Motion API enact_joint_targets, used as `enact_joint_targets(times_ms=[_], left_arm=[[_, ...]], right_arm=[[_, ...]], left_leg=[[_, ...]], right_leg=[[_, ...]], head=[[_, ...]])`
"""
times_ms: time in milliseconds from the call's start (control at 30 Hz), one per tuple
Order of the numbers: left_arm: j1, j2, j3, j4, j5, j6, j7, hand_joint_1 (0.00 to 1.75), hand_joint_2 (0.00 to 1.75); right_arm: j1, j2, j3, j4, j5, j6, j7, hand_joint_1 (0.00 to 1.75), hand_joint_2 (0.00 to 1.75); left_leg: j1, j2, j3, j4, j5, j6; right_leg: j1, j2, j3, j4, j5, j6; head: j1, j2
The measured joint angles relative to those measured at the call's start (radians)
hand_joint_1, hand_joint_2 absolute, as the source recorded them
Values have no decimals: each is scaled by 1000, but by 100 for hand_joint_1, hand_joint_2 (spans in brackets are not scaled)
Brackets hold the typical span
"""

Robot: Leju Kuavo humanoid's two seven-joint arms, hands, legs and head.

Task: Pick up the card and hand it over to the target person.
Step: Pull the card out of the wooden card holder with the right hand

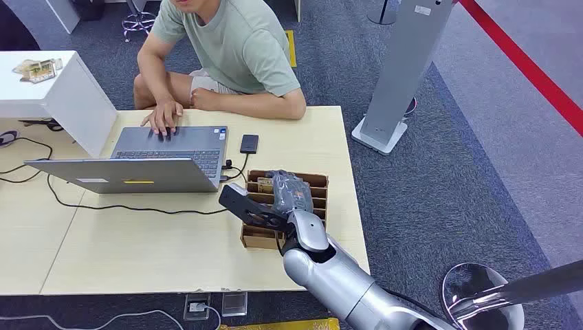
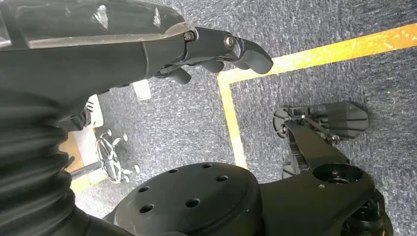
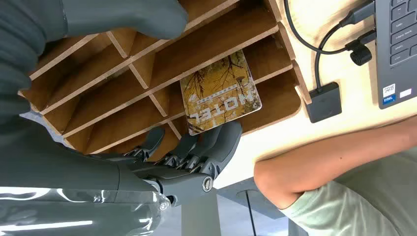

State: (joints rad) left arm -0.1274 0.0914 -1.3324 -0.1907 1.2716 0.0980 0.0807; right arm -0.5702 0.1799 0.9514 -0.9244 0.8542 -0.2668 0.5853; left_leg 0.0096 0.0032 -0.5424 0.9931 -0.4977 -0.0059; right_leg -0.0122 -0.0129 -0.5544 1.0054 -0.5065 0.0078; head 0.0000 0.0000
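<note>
My right hand (image 3: 187, 157) hung over the wooden slotted rack (image 3: 98, 93), fingers (image 3: 223, 140) spread, holding nothing. The card (image 3: 220, 91) stood in a rack slot just beyond my fingertips, its long axis running along the slot. My left hand (image 2: 216, 49) hung well away by the floor, fingers curled in on nothing.

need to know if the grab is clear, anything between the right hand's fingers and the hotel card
Nothing. In the right wrist view the right hand has its fingertips at the edge of the card, which stands in the wooden slotted box.
</note>
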Motion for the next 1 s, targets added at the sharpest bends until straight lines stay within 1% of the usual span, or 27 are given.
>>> enact_joint_targets(times_ms=[233,367,867,1000], left_arm=[[0,-2,0,0,0,1,2,0,175],[0,-2,-2,0,-2,1,3,0,175],[0,-4,-5,0,-6,-2,1,0,175],[0,-4,-6,0,-7,-2,1,0,175]], right_arm=[[1,1,-3,-1,9,-5,8,58,175],[1,-2,-2,-18,28,0,26,53,175],[0,-18,8,-62,57,29,50,50,175],[-2,-17,11,-63,61,33,52,53,175]], left_leg=[[-1,0,0,1,-1,0],[-1,0,0,1,-1,0],[-1,0,-1,2,-1,0],[-1,0,-1,2,-1,0]], right_leg=[[-1,0,-1,2,-1,0],[-1,-1,-1,2,-1,0],[-1,-1,-1,2,-1,0],[-1,-1,-1,2,-1,0]], head=[[0,0],[0,0],[0,0],[0,0]])
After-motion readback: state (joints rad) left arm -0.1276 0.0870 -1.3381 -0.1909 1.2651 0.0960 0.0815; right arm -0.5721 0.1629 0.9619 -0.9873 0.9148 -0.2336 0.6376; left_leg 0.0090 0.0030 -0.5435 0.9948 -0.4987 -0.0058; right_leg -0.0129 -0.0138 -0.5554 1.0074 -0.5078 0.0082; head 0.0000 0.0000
